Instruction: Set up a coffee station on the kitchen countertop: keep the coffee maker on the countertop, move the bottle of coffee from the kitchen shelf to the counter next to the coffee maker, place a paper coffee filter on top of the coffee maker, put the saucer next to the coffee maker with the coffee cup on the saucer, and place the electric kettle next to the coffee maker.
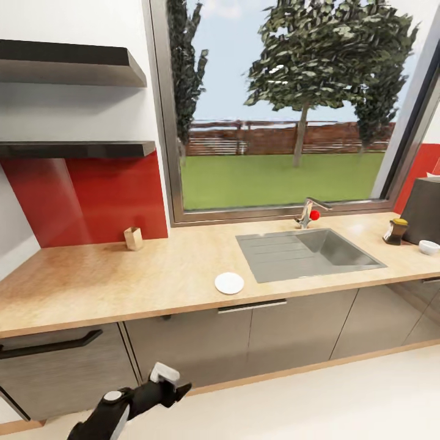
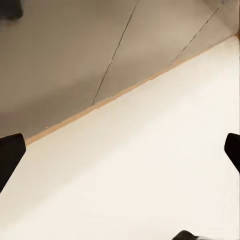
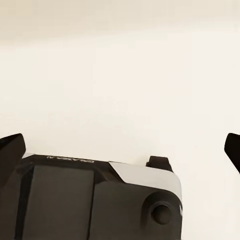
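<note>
The kitchen countertop (image 1: 91, 287) runs across the head view. A white saucer (image 1: 229, 283) lies near its front edge, left of the sink. The tan paper coffee filter (image 1: 133, 238) stands by the red backsplash. At the far right the dark coffee maker (image 1: 425, 211) is cut by the frame edge, with the yellow-lidded bottle of coffee (image 1: 396, 231) beside it and the white coffee cup (image 1: 428, 247) in front. The kitchen shelf (image 1: 79, 149) is bare. My left gripper (image 1: 166, 380) (image 2: 120, 150) hangs open below counter height, over the floor. The right gripper (image 3: 120, 145) is open too. The electric kettle is out of view.
A steel sink (image 1: 281, 263) with a tap (image 1: 308, 212) is set into the counter under a large window. Grey cabinet fronts (image 1: 287, 330) and a dark handle (image 1: 49, 345) lie below. A second shelf (image 1: 67, 64) hangs higher. Pale floor (image 2: 150, 175) spreads before the cabinets.
</note>
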Available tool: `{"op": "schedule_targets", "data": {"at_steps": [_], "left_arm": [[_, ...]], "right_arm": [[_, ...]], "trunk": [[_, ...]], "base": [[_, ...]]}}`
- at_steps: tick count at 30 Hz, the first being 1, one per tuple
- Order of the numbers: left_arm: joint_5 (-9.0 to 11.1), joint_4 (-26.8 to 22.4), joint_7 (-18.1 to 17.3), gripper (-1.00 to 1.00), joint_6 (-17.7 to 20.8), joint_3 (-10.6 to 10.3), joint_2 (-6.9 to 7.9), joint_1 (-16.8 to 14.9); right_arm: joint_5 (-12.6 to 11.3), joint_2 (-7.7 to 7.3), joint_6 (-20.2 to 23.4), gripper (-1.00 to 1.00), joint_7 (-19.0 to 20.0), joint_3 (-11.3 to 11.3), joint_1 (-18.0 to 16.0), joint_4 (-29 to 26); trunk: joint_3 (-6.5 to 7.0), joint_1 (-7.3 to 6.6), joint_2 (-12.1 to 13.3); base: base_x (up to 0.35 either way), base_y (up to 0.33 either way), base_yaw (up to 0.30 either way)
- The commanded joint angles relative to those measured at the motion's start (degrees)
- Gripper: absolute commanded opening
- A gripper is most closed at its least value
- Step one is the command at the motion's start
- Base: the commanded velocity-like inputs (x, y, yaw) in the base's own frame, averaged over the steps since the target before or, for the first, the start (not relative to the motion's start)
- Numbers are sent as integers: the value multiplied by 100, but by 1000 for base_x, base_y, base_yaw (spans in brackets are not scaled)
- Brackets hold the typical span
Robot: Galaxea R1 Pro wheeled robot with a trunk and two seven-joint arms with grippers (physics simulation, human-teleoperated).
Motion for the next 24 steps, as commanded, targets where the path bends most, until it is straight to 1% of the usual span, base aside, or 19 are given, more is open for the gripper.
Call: {"op": "schedule_targets", "data": {"at_steps": [1,2,6,7,8,9,10,11,12,14,15,16,17,18,20,21,22,23,24], "left_arm": [[-87,-18,-238,100,278,-100,-137,-231],[-100,-22,-332,100,414,-196,-200,-334],[-134,-41,-1049,100,1500,-1195,-679,-1085],[-130,-44,-1146,100,1629,-1302,-731,-1170],[-124,-48,-1353,100,1874,-1462,-819,-1333],[-114,-57,-1586,100,2093,-1565,-881,-1490],[-89,-82,-1838,100,2291,-1631,-884,-1648],[4,-158,-2218,100,2572,-1688,-884,-1893],[436,-390,-2780,100,3197,-1741,-884,-2394],[814,-613,-2955,100,3596,-1754,-884,-2731],[904,-675,-2980,100,3690,-1752,-884,-2816],[1074,-793,-3016,100,3871,-1747,-878,-2993],[1286,-924,-3045,100,4140,-1743,-800,-3267],[1498,-1024,-3063,100,4560,-1734,-632,-3696],[1561,-1054,-3067,100,4789,-1728,-419,-3957],[1579,-1061,-3068,100,4859,-1724,-270,-4057],[1588,-1064,-3068,100,4888,-1716,-188,-4099],[1600,-1068,-3069,100,4948,-1678,-14,-4163],[1611,-1072,-3061,100,5136,-1467,489,-4242]], "right_arm": [[-58,-15,-27,100,-19,49,-5,4],[-58,-27,-30,100,-19,48,-5,3],[-65,-118,-38,100,-19,36,-5,-1],[-66,-127,-40,100,-19,35,-5,-3],[-67,-139,-43,100,-19,33,-5,-4],[-70,-150,-45,100,-19,31,-5,-5],[-73,-158,-47,100,-16,31,-5,-6],[-75,-164,-57,100,-7,27,-5,-7],[-84,-161,-157,100,7,24,-5,-43],[-86,-154,-243,100,12,30,-5,-170],[-86,-152,-257,100,15,33,-5,-216],[-83,-144,-277,100,20,44,-5,-323],[-78,-126,-294,100,37,63,-5,-515],[-60,-96,-307,100,236,87,-5,-959],[-46,-77,-310,100,684,112,-5,-1383],[-41,-56,-311,100,1007,143,-5,-1597],[-38,-46,-310,100,1183,166,-5,-1704],[-34,-29,-306,100,1539,228,-5,-1929],[-32,-6,-268,100,2255,431,-5,-2718]], "trunk": [[-15,3,-13],[-15,3,-13],[-15,3,-13],[-15,3,-13],[-15,3,-13],[-15,3,-13],[-15,3,-13],[-15,3,-13],[-15,3,-13],[-15,3,-13],[-15,3,-13],[-15,3,-13],[-15,3,-13],[-15,3,-13],[-15,3,-13],[-15,3,-13],[-15,3,-13],[-15,3,-13],[-15,3,-13]], "base": [[0,0,0],[0,0,0],[0,0,0],[0,0,0],[0,0,0],[0,0,0],[0,0,0],[0,0,0],[0,0,0],[0,0,0],[0,0,0],[0,0,0],[0,0,0],[0,0,0],[0,0,0],[0,0,0],[0,0,0],[0,0,0],[0,0,0]]}}
